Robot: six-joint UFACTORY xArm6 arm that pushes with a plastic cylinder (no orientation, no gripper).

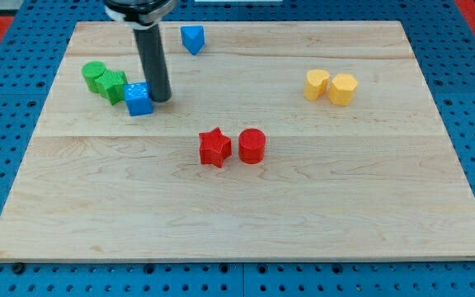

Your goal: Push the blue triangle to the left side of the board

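The blue triangle lies near the view's top, left of centre, on the wooden board. My tip is below and a little left of it, well apart from it. The tip rests right beside a blue cube, at the cube's right side, touching or nearly so.
Two green blocks sit just left of the blue cube. A red star and a red cylinder stand at the board's middle. Two yellow blocks sit at the upper right. A blue pegboard surrounds the board.
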